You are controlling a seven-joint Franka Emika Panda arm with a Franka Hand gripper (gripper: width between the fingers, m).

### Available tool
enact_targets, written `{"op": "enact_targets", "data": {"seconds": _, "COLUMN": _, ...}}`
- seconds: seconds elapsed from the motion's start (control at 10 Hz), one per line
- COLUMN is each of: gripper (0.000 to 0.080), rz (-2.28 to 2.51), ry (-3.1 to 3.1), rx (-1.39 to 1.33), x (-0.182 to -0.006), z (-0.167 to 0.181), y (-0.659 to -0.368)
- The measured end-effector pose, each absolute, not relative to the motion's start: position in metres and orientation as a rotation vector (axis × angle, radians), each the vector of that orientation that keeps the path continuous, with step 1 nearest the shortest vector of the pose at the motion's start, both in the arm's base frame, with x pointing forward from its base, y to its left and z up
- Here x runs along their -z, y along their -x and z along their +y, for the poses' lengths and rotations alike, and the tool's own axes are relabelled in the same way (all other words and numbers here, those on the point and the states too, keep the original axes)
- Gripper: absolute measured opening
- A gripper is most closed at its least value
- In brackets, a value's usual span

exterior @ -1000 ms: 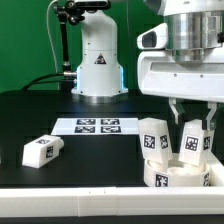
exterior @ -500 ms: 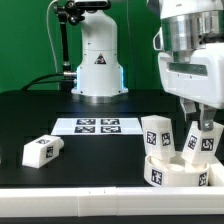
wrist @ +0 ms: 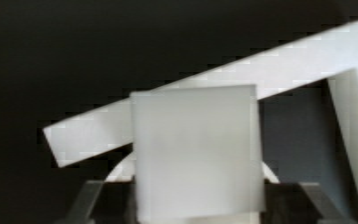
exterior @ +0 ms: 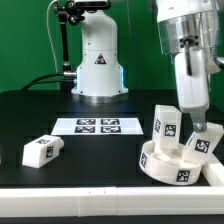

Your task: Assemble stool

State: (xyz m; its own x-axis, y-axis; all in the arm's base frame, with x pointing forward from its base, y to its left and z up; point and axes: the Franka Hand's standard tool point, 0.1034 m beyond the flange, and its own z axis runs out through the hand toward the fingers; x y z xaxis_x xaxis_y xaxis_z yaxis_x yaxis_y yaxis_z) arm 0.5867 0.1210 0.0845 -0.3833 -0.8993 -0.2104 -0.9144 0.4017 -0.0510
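Jaws clamped on a white leg [wrist: 194, 150], gripper [exterior: 200, 128] down over the round seat [exterior: 170, 163] near the tabletop's front edge, at the exterior view's right. That held leg [exterior: 204, 144] stands tilted in the seat, another leg [exterior: 166, 127] upright just beside it. A loose leg [exterior: 41, 150] lies well apart, toward the front corner on the exterior view's left. The marker board [exterior: 97, 125] lies mid-table.

Exterior view faces the table [exterior: 70, 105] from low front — wrist view close above the leg [wrist: 194, 150].
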Motion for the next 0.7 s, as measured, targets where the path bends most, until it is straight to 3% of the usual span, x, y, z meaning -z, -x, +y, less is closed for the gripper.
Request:
{"op": "enact_targets", "data": {"seconds": 0.3, "gripper": 0.0385, "rz": 2.481, "ry": 1.563, "rx": -0.118, "x": -0.084, "z": 0.122, "y": -0.587}}
{"op": "enact_targets", "data": {"seconds": 0.4, "gripper": 0.0557, "rz": 2.422, "ry": 1.659, "rx": -0.115, "x": -0.086, "z": 0.121, "y": -0.587}}
{"op": "enact_targets", "data": {"seconds": 0.5, "gripper": 0.0633, "rz": 2.323, "ry": 1.795, "rx": -0.118, "x": -0.093, "z": 0.117, "y": -0.589}}
{"op": "enact_targets", "data": {"seconds": 0.7, "gripper": 0.0644, "rz": 2.128, "ry": 2.003, "rx": -0.085, "x": -0.106, "z": 0.104, "y": -0.594}}
